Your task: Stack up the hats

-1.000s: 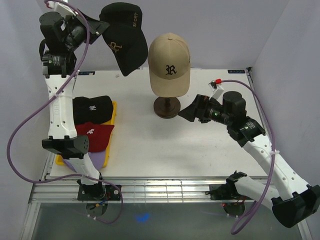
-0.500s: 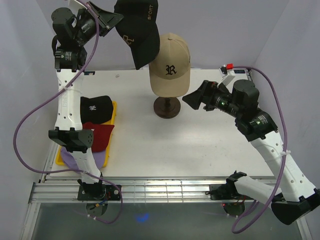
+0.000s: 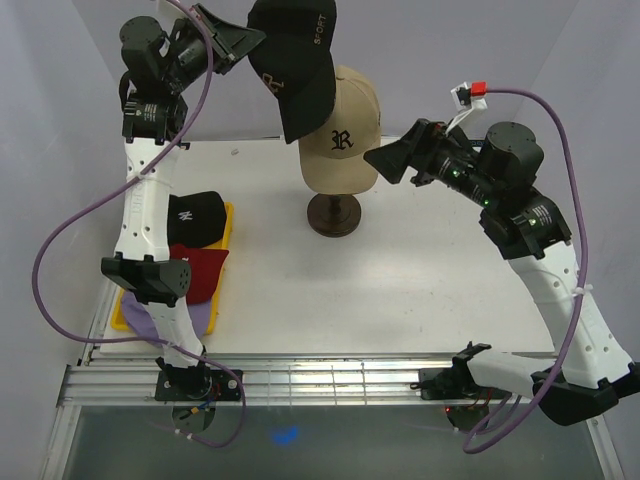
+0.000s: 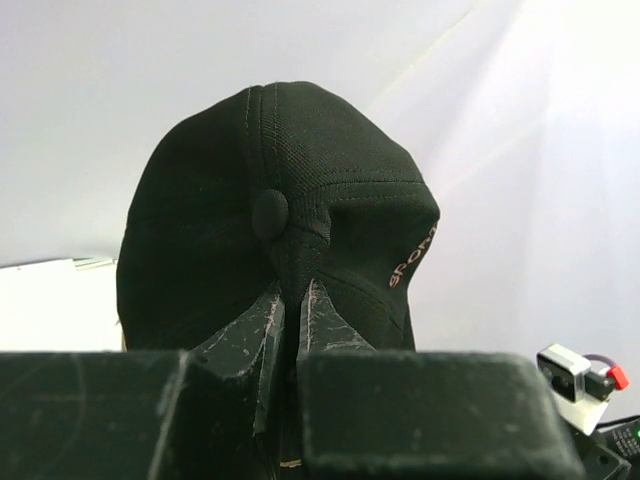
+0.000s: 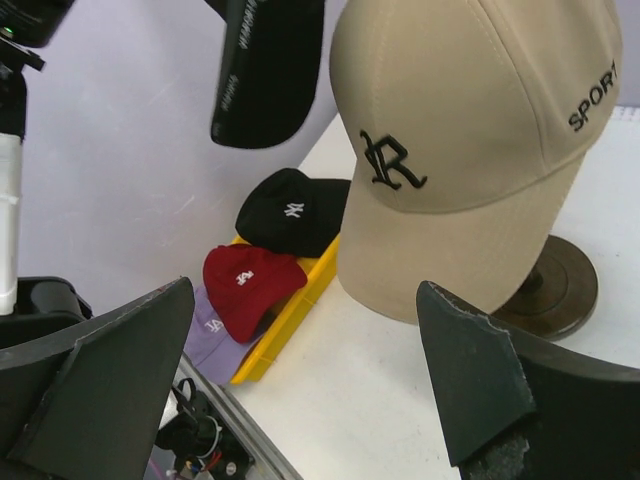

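Black SPORT cap (image 3: 297, 75), overhead view: held high over the far side of the table (image 3: 420, 290), bill hanging down toward the near side. From this angle it overlaps the top left of the tan cap (image 3: 348, 140).
Left claw (image 3: 246, 40), overhead view: raised high at far left, pinching the black SPORT cap at the crown.
Tan cap, overhead view: sits above the round stand (image 3: 334, 214) at centre-back, bill facing the near edge.
Right claw (image 3: 380, 160), overhead view: spread wide, empty, just beside the tan cap's right side and pointing at it.
Yellow tray (image 3: 229, 215), overhead view: at the left edge, holding the black NY cap (image 3: 195, 212), red cap (image 3: 197, 270) and purple cap (image 3: 200, 316). All are well apart from both claws.
Grip, left wrist view: fingers (image 4: 250, 335) pressed nearly together on a fold of crown fabric just below the top button.
Gap, right wrist view: black SPORT cap is up and left of the tan cap with clear space between them. The tan cap shows between the spread fingers.
Key relation: tan cap lies right of and below the held cap. Both bills point roughly nearward, the held one tilted.
Nearer arm: left carries the cap, right is closer to the tan cap.
Next move, guess: shift right, level the cap, lower it over the tan crown.
Risk, guess: a tilted bill could catch the tan cap and rock the stand.
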Robot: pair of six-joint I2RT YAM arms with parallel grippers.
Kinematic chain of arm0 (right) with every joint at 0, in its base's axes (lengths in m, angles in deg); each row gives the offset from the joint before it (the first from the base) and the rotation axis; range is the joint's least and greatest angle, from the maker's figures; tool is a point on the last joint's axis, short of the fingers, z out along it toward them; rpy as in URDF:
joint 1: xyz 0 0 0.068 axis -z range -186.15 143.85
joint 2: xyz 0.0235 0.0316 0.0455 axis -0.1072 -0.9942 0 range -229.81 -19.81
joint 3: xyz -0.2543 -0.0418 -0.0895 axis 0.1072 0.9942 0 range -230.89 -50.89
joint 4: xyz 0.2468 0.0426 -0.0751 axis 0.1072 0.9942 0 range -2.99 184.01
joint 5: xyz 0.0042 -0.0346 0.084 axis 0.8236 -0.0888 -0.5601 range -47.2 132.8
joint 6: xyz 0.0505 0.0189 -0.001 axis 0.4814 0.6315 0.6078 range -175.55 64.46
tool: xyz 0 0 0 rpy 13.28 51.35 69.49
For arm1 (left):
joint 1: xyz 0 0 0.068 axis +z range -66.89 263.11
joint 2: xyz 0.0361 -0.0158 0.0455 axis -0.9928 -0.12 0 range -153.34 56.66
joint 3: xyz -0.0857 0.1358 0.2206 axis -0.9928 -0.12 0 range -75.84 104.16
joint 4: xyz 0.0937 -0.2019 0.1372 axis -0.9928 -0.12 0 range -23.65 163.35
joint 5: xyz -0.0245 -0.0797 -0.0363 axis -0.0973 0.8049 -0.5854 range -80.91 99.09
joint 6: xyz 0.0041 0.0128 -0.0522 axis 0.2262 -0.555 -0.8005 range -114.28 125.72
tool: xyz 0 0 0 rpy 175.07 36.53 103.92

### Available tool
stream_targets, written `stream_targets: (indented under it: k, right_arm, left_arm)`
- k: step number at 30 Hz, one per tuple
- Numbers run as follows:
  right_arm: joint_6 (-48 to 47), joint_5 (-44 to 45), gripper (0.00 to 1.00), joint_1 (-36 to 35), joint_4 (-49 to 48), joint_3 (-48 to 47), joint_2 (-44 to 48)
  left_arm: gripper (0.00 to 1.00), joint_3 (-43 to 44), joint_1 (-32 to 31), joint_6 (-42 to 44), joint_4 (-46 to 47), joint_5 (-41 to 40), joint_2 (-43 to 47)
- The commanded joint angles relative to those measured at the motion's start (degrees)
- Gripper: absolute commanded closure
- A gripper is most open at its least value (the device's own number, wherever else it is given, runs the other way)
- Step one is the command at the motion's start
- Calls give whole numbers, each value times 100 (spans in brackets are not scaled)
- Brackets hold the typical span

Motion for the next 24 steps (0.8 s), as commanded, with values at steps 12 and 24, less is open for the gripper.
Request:
stream_targets:
  k: [12, 24]
  right_arm:
    - [614, -505, 3, -93, -962, -1018, -914]
    - [983, -277, 4, -435, -1365, -1309, -1494]
  left_arm:
    - [100, -304, -593, 253, 36, -429, 465]
    - [100, -436, -752, 429, -148, -535, 693]
